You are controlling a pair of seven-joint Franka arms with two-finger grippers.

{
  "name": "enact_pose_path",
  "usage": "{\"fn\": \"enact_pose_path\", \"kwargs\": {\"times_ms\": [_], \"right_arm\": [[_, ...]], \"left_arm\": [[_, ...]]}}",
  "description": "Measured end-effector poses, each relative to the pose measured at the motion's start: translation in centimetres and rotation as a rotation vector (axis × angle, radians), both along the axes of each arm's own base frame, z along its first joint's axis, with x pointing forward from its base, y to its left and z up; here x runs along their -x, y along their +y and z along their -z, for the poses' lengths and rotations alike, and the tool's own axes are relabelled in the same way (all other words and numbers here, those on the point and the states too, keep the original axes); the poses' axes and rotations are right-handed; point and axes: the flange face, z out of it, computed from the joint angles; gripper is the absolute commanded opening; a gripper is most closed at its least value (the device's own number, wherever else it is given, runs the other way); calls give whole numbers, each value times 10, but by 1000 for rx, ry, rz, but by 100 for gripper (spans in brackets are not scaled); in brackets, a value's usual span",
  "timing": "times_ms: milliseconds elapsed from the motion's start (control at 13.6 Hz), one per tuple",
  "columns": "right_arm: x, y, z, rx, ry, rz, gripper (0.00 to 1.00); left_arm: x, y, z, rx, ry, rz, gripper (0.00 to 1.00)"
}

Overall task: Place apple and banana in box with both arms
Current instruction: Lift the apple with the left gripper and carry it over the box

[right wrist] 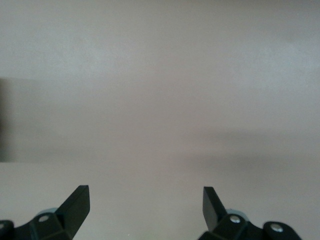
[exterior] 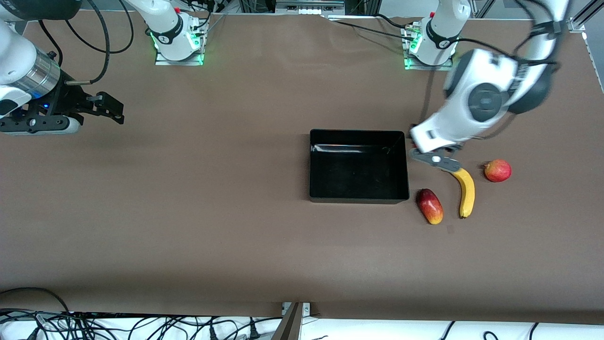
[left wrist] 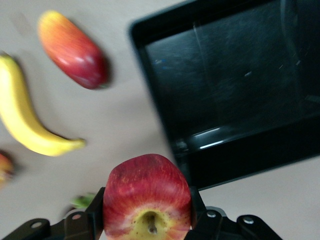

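My left gripper [exterior: 436, 159] is shut on the apple [left wrist: 147, 197], red with a yellow stem dimple, and holds it over the table beside the box's end toward the left arm. The arm's hand hides the apple in the front view. The black open-top box [exterior: 358, 134] is empty; it also shows in the left wrist view [left wrist: 235, 85]. The yellow banana [exterior: 466, 191] lies on the table just below the gripper in the front view and shows in the left wrist view [left wrist: 25, 120]. My right gripper [exterior: 111, 111] is open and empty over bare table at the right arm's end, as the right wrist view [right wrist: 145, 205] shows.
An elongated red-yellow fruit [exterior: 430, 206] lies between the box and the banana, nearer the front camera. A round red-orange fruit [exterior: 498, 170] lies beside the banana toward the left arm's end. Cables run along the table's front edge.
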Motion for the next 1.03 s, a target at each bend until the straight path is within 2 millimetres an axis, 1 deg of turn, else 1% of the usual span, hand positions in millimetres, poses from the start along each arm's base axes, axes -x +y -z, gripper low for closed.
{"fn": "enact_pose_path", "kwargs": {"times_ms": [74,147,221,294,442,515,589,662,736,810,957,1030], "right_arm": [[0,0,0,0,0,0,100],[0,0,0,0,0,0,100],[0,0,0,0,0,0,100],[0,0,0,0,0,0,100],[0,0,0,0,-1,0,100],[0,0,0,0,-1,-1,100],[0,0,0,0,-1,-1,100],[0,1,0,0,-1,-1,100],[0,1,0,0,-1,-2,100],[0,2,0,0,-1,-3,100],[0,3,0,0,-1,-5,100],[0,3,0,0,-1,-5,100]], "left_arm": [[7,-26,14,-9,2,-73,18],[11,-46,30,-11,3,-122,20],[12,-58,46,-7,4,-151,20],[12,-63,62,2,3,-168,20],[12,-61,92,26,-10,-185,20],[16,-58,106,37,-20,-190,22],[20,-56,117,45,-28,-194,26],[25,-55,127,52,-34,-196,35],[29,-54,134,56,-36,-198,63],[31,-55,140,56,-32,-203,100],[34,-58,147,57,-25,-204,100],[34,-58,147,58,-26,-205,100]]}}
